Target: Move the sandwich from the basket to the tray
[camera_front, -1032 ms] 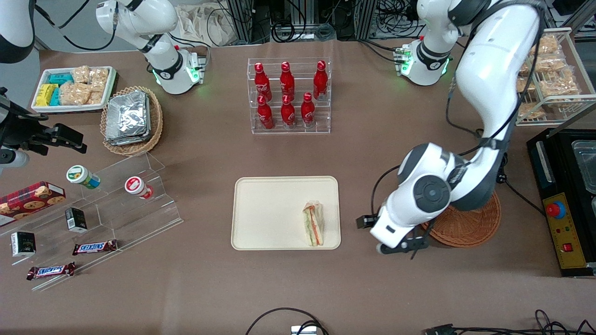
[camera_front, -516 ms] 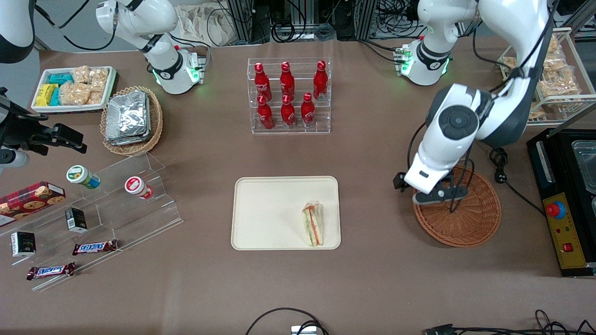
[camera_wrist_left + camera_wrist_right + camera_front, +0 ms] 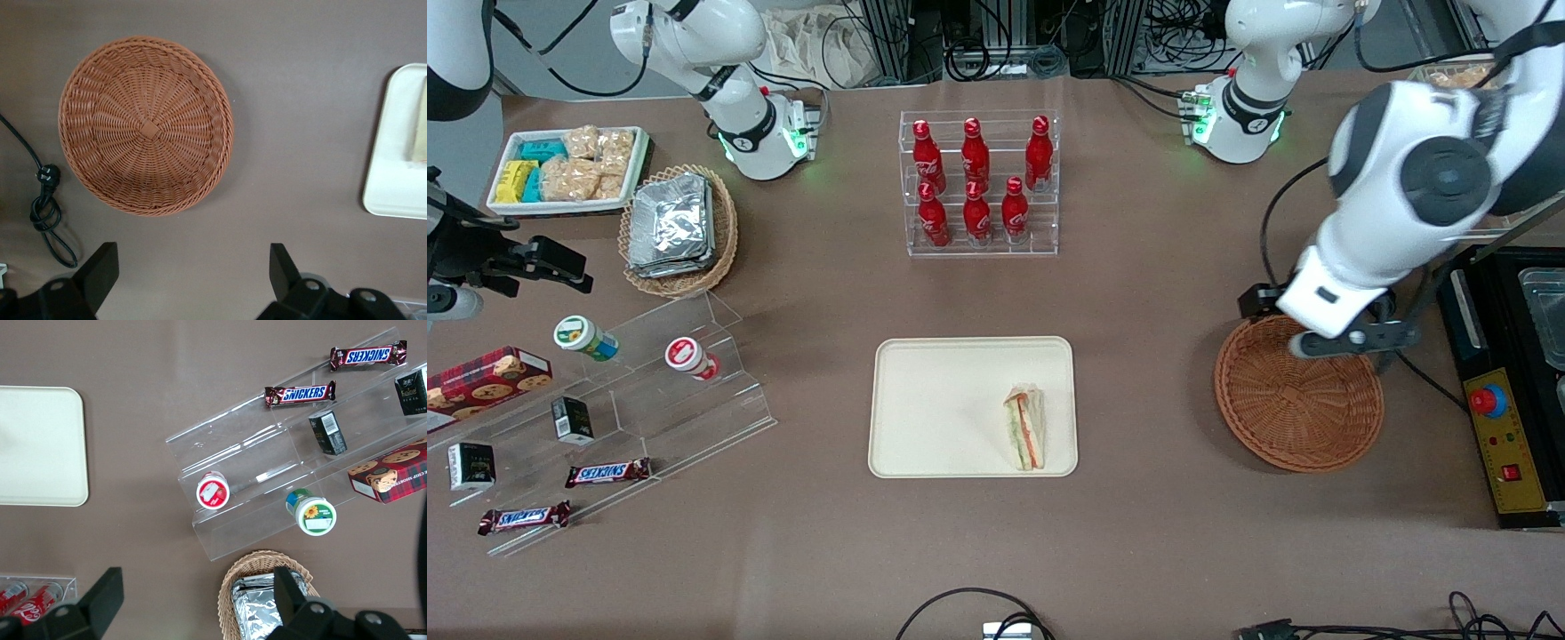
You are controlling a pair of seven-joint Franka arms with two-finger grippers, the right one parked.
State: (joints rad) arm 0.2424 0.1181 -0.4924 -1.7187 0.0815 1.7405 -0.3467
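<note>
The basket (image 3: 1299, 394) is reddish-brown wicker woven in radiating rings. Toward the parked arm from it, the cream-beige tray (image 3: 943, 400) holds a pale sandwich (image 3: 1026, 427) striped green and orange-red. The bench (image 3: 1138, 293) is dull brown. Above the basket's rim farthest from the camera, the end effector (image 3: 1352, 342) has black fingers, spread, on a white arm.

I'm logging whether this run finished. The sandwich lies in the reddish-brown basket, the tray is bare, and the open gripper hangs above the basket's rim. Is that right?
Not quite. The sandwich lies on the tray, so the tray is not bare; the basket holds nothing. The front view shows this. The rest stands: the gripper is open and hangs above the basket's rim.
</note>
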